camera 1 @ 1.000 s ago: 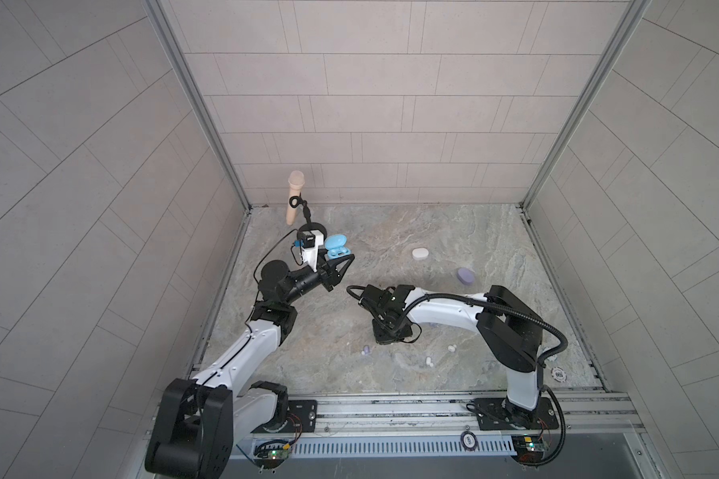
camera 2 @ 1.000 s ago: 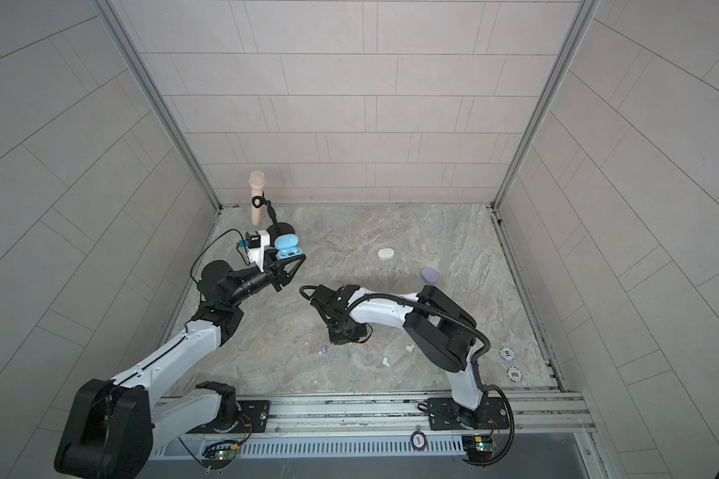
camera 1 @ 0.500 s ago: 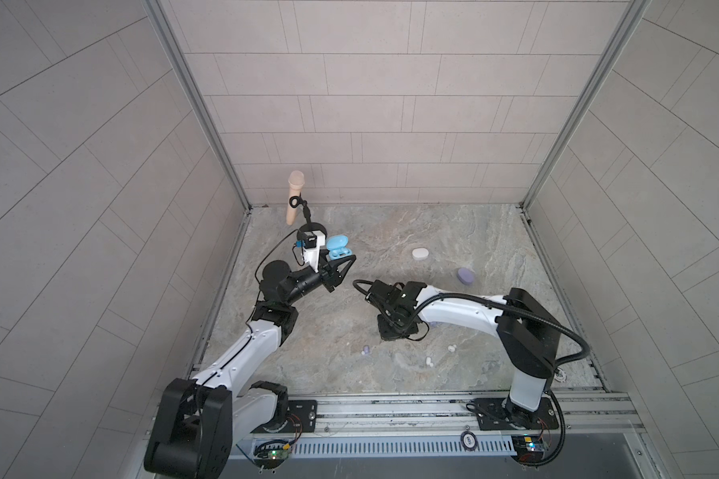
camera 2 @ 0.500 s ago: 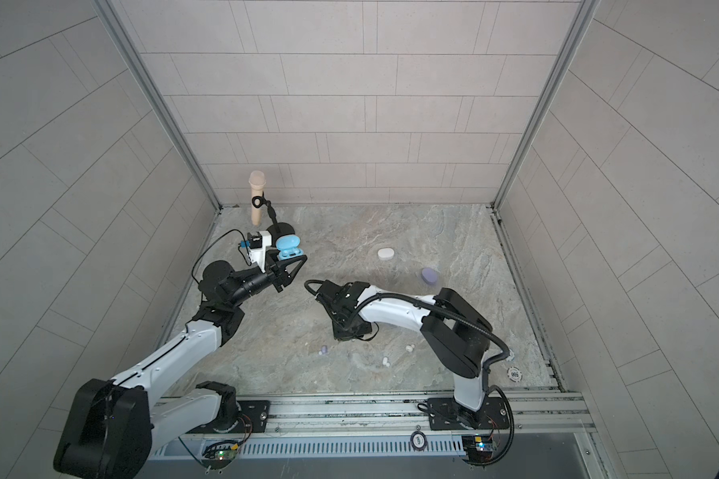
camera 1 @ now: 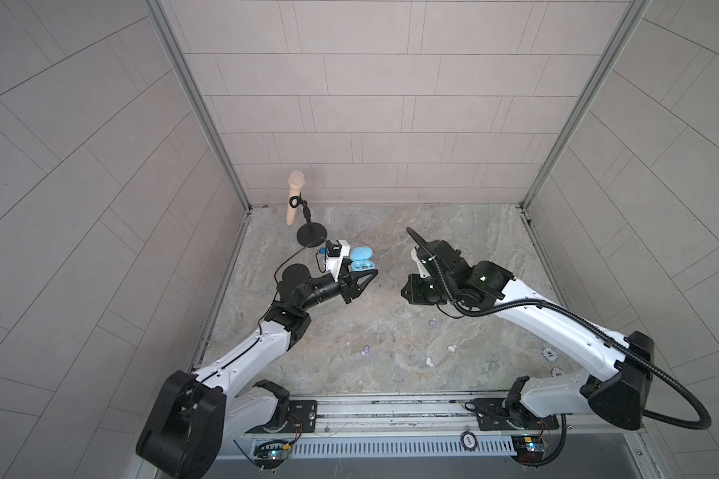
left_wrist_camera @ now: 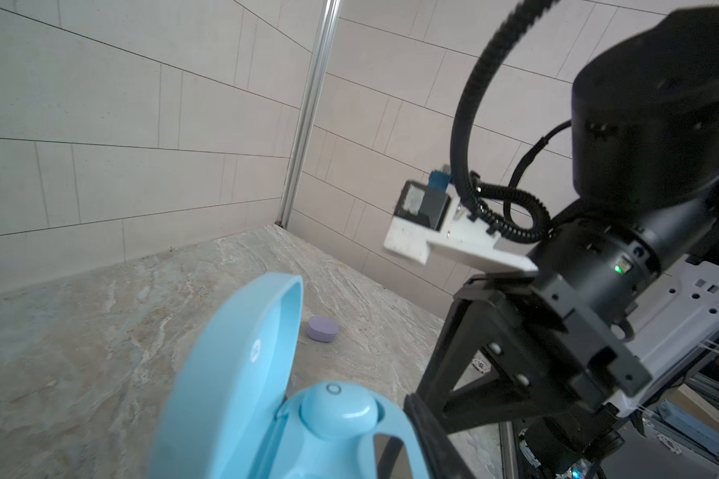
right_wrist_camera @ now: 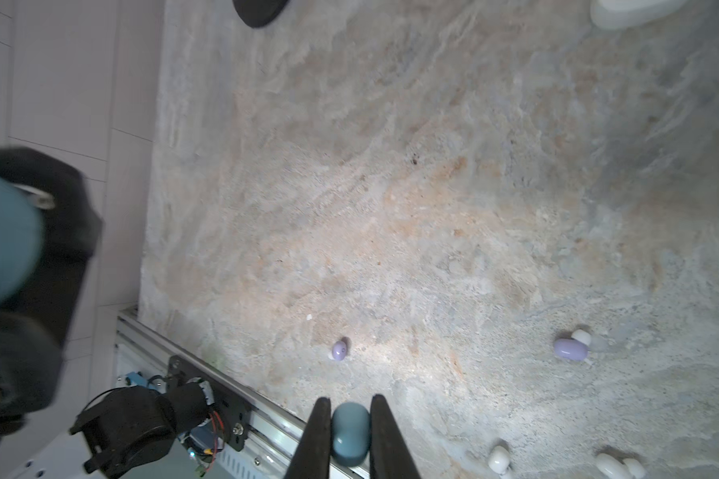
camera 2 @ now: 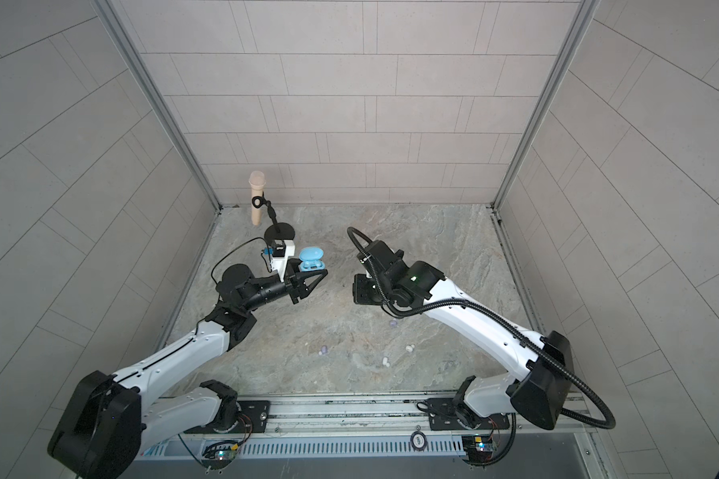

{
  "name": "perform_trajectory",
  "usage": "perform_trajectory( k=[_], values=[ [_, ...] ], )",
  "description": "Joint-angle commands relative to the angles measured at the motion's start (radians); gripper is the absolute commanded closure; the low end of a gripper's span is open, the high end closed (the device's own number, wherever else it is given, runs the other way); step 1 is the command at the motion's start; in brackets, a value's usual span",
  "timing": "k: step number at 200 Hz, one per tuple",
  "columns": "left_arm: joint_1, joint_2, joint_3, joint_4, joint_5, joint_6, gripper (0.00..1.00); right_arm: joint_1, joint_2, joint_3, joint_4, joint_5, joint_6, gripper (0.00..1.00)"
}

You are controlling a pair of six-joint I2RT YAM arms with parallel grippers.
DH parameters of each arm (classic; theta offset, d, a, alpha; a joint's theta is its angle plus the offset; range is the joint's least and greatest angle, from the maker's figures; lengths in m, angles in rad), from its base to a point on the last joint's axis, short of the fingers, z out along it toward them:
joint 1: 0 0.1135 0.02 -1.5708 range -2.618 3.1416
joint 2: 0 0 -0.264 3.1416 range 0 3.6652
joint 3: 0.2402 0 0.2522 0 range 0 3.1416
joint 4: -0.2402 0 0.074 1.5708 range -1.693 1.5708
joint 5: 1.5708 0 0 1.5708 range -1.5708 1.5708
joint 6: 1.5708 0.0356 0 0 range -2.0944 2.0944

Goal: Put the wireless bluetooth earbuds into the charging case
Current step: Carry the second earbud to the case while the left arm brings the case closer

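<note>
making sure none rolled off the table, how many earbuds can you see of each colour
light blue earbuds: 2, one pinched in the right gripper, one seated in the open blue case
lilac earbuds: 2, lying loose
white earbuds: 2, lying loose
total: 6

- I see the charging case (camera 1: 361,259) in light blue, lid and base alike.
- The blue earbud (right_wrist_camera: 350,433) reads as a duller teal-blue on my right wrist feed, between black fingers (right_wrist_camera: 317,439).
- On the table (camera 1: 391,331), marbled grey with beige veining, lie a lilac earbud (right_wrist_camera: 570,348) with a pale tip and a white earbud (right_wrist_camera: 498,458).
- The small round case (left_wrist_camera: 322,327) is lilac.
- The microphone (camera 1: 294,197) is peach-beige and its stand (camera 1: 310,236) is black.
</note>
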Motion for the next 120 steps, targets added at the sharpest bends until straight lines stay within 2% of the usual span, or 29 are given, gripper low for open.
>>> perform_trajectory(
  k=[1,45,120],
  values=[
    [-0.037,0.021,0.053,0.043,-0.017,0.029,0.97,-0.024,-0.075,0.031,0.031,-0.037,0.011,1.00],
    [-0.088,0.070,0.077,0.069,-0.005,0.064,0.97,-0.034,-0.191,0.008,0.171,-0.036,0.019,0.98],
    [-0.207,0.094,0.111,0.108,-0.021,0.163,0.97,-0.006,-0.167,0.018,0.355,-0.156,0.120,0.97]
  ],
)
